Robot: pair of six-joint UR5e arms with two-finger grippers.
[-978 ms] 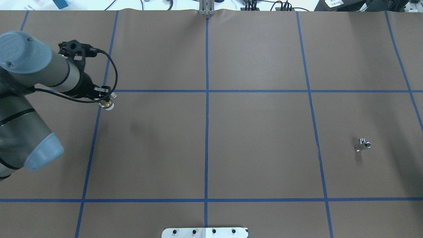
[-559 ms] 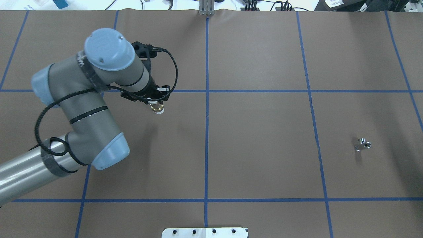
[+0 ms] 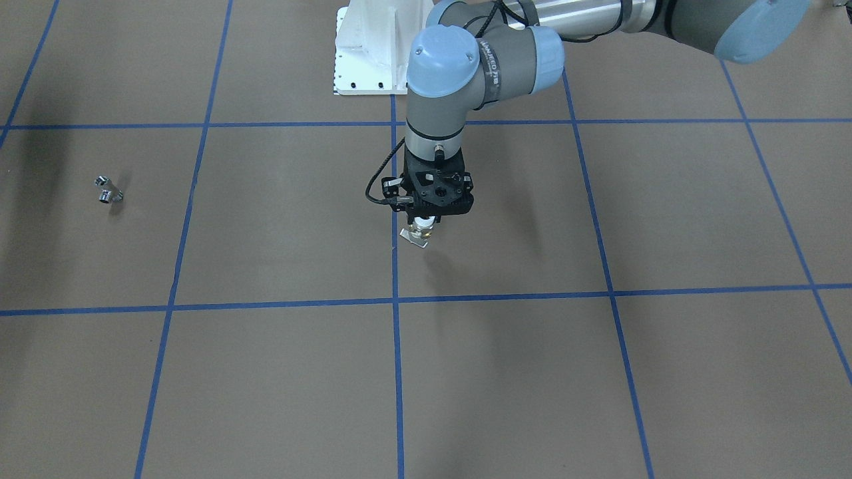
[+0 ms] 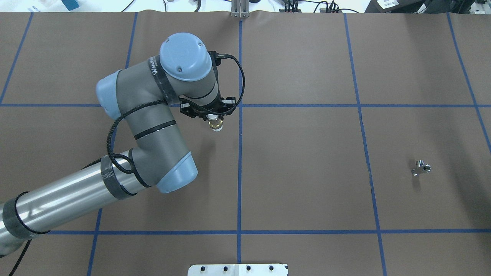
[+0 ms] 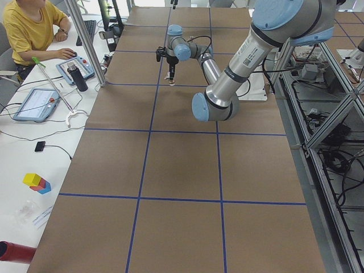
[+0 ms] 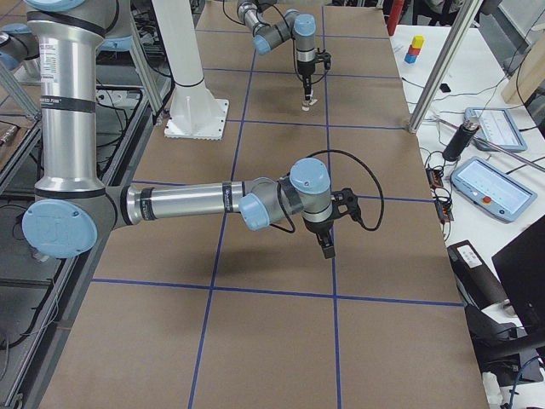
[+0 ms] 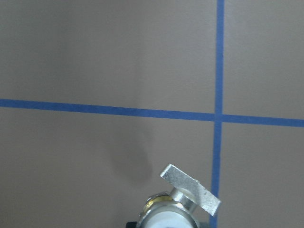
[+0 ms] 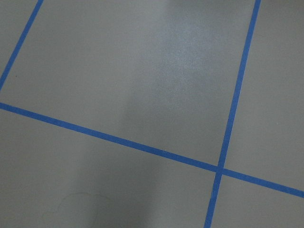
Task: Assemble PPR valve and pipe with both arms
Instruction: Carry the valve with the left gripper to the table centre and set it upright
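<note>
My left gripper (image 4: 215,119) is clamped on the PPR valve (image 4: 216,125), a stubby brass-bodied fitting with a white plastic collar and a flat side tab. The valve is held above the brown desk cover (image 4: 307,172), near the desk's middle, just on my left of the central blue tape line (image 4: 240,172). The pipe (image 4: 421,167), a small shiny chrome bent fitting, lies on the cover toward the desk's right end, well apart from the valve; tape lines cross the stretch between them. My right gripper (image 6: 326,247) points down over the cover; I cannot tell whether it is open or closed. A white bolted pedestal base (image 3: 366,46) stands at my edge of the desk
</note>
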